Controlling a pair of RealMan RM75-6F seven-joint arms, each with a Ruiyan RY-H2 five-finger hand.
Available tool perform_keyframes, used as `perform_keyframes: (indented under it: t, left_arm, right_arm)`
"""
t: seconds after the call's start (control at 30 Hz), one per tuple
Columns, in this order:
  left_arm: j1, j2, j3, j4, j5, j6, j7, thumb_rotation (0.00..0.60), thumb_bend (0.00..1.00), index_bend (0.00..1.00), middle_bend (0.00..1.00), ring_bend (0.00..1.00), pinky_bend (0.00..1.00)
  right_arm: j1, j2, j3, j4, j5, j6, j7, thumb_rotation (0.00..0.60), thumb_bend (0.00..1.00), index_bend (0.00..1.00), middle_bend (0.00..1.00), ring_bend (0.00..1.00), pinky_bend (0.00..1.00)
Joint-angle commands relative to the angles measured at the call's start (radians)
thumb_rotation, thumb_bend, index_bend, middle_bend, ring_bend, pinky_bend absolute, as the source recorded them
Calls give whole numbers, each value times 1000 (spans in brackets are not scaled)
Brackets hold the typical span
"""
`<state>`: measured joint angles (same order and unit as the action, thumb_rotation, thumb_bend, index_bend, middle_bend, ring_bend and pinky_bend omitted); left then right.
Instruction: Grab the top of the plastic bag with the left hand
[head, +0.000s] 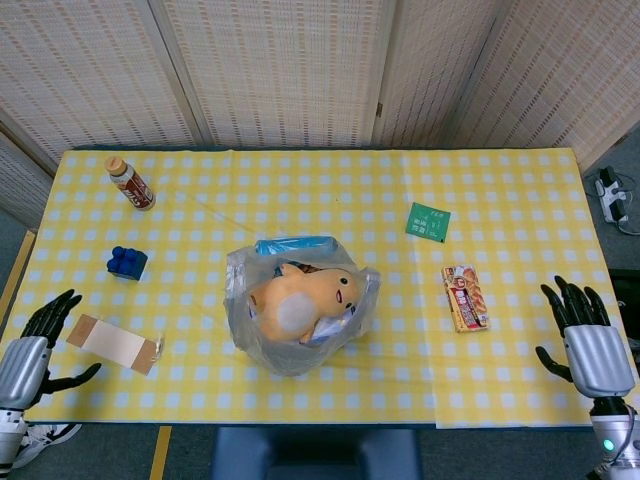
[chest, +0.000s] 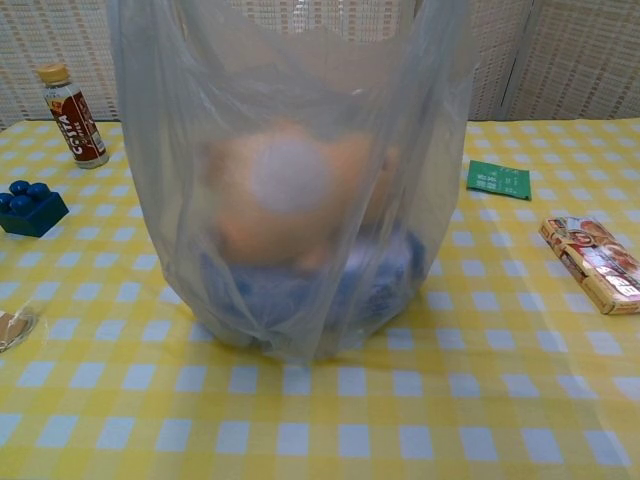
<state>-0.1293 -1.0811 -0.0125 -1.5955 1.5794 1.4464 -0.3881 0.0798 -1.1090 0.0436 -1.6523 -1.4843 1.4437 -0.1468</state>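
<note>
A clear plastic bag (head: 258, 338) (chest: 170, 200) stands upright in the middle of the yellow checked table, its top open. Inside it sit an orange plush toy (head: 300, 300) (chest: 285, 190) and a blue item (head: 295, 245). My left hand (head: 30, 350) hovers at the table's front left corner, fingers spread, holding nothing, far from the bag. At the front right corner my right hand (head: 592, 345) is also spread and empty. Neither hand shows in the chest view.
A brown bottle (head: 130, 183) (chest: 75, 115) stands at the back left, a blue block (head: 127, 262) (chest: 30, 208) nearer. A tan card (head: 113, 343) lies by my left hand. A green packet (head: 428, 221) (chest: 498, 180) and a red snack box (head: 465, 297) (chest: 595, 263) sit right of the bag.
</note>
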Motion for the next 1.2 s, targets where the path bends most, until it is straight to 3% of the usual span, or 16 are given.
perform_keyframes:
  t: [0.03, 0.13, 0.33, 0.47, 0.63, 0.83, 0.93, 1.2]
  left_arm:
    - [-59, 101, 77, 37, 213, 52, -661, 600, 221, 52, 64, 25, 115]
    - [-113, 142, 110, 80, 300, 88, -960, 600, 215, 44, 64, 19, 106]
    - [-205, 182, 127, 85, 384, 126, -1164, 600, 193, 44, 64, 1, 40]
    - [-245, 172, 115, 72, 368, 117, -1174, 600, 193, 61, 64, 0, 15]
    - [-308, 182, 123, 43, 368, 94, -1282, 600, 184, 67, 64, 0, 0]
    - [-372, 163, 105, 8, 312, 4, -1255, 600, 154, 99, 64, 0, 0]
    - [-406, 152, 107, 9, 320, -10, -1312, 600, 153, 98, 64, 0, 0]
    - [-453, 110, 92, -19, 304, -29, -1267, 600, 155, 124, 77, 0, 0]
  right_arm:
    - [0, 6, -7, -4, -17, 3, 12, 600, 291, 0, 0, 0, 0]
    - [2, 18, -15, -5, -32, -3, 45, 600, 291, 0, 0, 0, 0]
    - [11, 37, -30, 4, -67, -18, 97, 600, 291, 0, 0, 0, 0]
    - [25, 36, -38, 18, -71, -48, 110, 600, 291, 0, 0, 0, 0]
    - [28, 24, -38, 31, -88, -37, 119, 600, 292, 0, 0, 0, 0]
    - [34, 17, -34, 33, -73, -52, 110, 600, 291, 0, 0, 0, 0]
    - [36, 17, -28, 32, -55, -58, 111, 600, 291, 0, 0, 0, 0]
    - [29, 38, -40, 24, -75, -44, 156, 600, 291, 0, 0, 0, 0]
